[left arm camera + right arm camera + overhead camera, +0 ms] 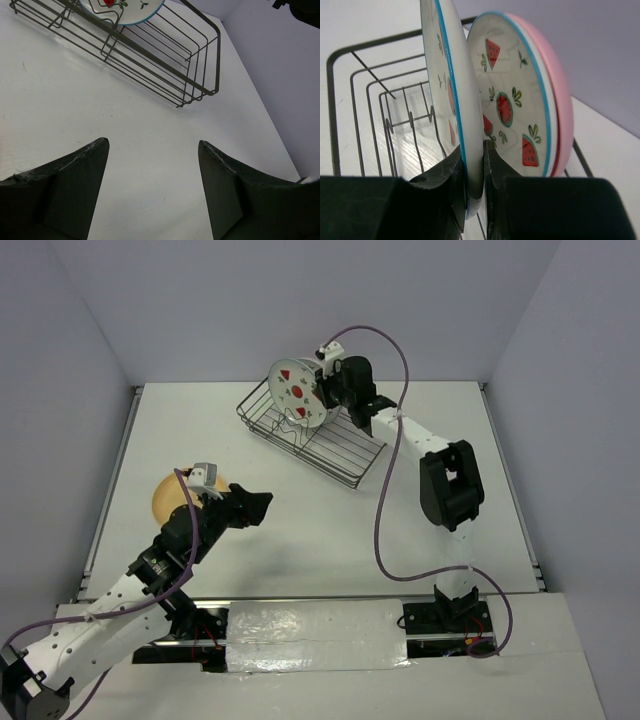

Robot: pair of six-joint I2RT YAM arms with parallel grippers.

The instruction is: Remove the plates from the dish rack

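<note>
At the left of the top view, the tan-orange plate (163,502) lies flat on the table (300,560), its right part hidden under the left arm. The left gripper (262,508) hangs just right of it with jaws spread wide, holding nothing; its wrist view shows only bare table between the fingers.

In the upper centre stands the dish rack (330,445), with upright plates at its upper-left end. The right wrist view shows three: a front fruit-print plate (451,95), a second fruit-print plate (507,107), and a pink plate (561,115) mostly hidden behind it. The right gripper (474,162) is clamped on the front plate's right rim. Its fingers hide whether that plate rests in the rack.
</note>
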